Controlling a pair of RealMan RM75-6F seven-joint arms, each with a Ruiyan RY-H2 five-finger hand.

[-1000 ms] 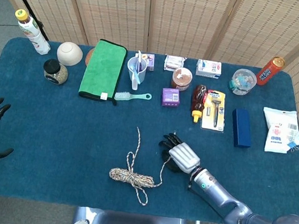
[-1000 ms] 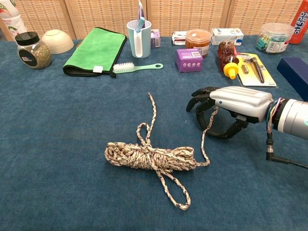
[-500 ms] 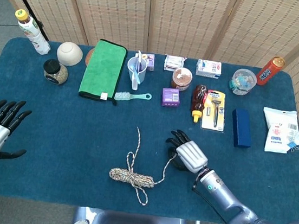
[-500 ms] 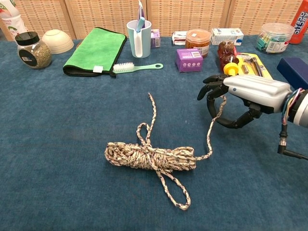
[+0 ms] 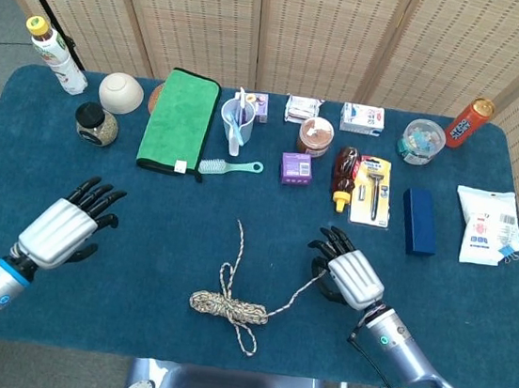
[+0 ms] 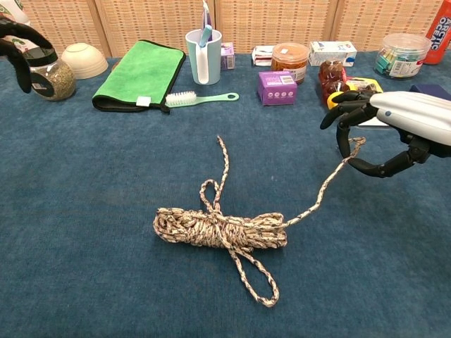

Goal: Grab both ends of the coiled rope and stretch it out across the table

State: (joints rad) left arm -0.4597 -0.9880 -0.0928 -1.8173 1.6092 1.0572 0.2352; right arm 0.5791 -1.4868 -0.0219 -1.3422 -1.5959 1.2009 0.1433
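Note:
The coiled rope (image 5: 227, 306) (image 6: 220, 229) lies bundled near the table's front middle. One free end (image 5: 240, 231) (image 6: 223, 149) runs away toward the back. The other end rises taut to the right, pinched in my right hand (image 5: 352, 276) (image 6: 394, 130), which hovers just above the cloth. A loop (image 6: 255, 282) sticks out toward the front. My left hand (image 5: 64, 225) floats over the left part of the table, fingers spread and holding nothing, well away from the rope; the chest view catches only its fingertips (image 6: 17, 46) at the top left corner.
Along the back stand a bottle (image 5: 54, 53), bowl (image 5: 120, 93), jar (image 5: 96, 124), green towel (image 5: 181, 118), cup with brushes (image 5: 237, 120), small boxes and tubs. A razor pack (image 5: 372, 191) lies behind my right hand; a blue box (image 5: 419, 221) and white pouch (image 5: 488, 225) lie further right.
My right hand has carried the rope end rightward and up, pulling that strand taut. My left hand has come in from the left edge toward the table's middle.

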